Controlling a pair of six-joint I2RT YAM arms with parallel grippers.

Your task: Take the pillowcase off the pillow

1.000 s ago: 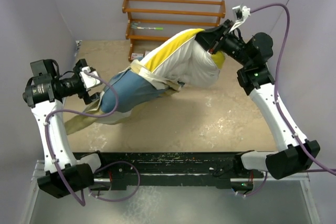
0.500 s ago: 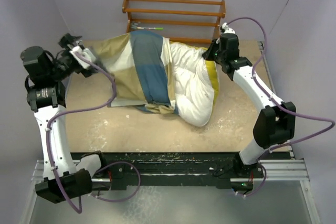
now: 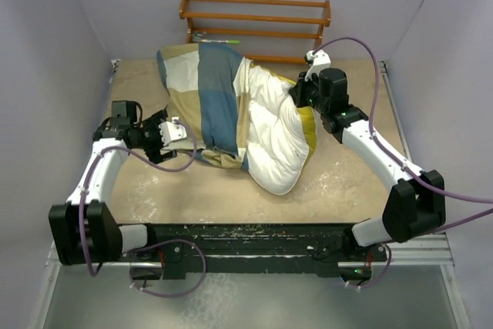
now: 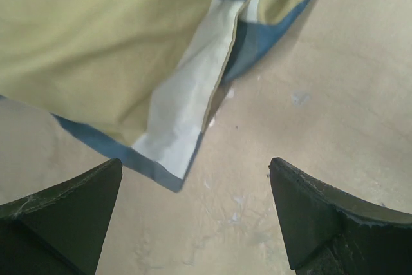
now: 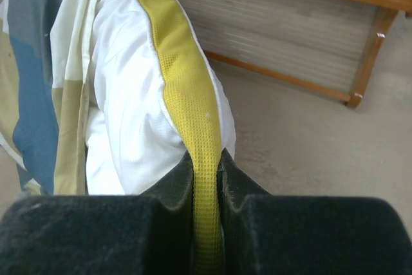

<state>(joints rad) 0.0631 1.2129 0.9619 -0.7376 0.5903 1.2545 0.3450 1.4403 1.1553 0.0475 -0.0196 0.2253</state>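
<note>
pillowcase (image 3: 204, 102) covers far-left half of pillow (image 3: 273, 136), near-right half bare, both lying mid-table (image 3: 347, 182) | your right end effector (image 5: 207, 178) clenched on the pillow's yellow edge trim (image 5: 187, 107) | your left end effector (image 4: 195, 167) released, fingers spread, holding nothing, just off the pillowcase's lower corner | wooden rack (image 3: 254, 17) stands behind

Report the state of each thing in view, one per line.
pillowcase: partly on, covering the pillow's far-left half, bunched at the middle.
pillow: near-right half bare, lying down.
yellow trim: pinched by the right hand.
left hand: open, empty, beside the pillowcase's loose corner.
right hand: shut on the pillow's trim.
wooden rack: upright at the far wall.
</note>
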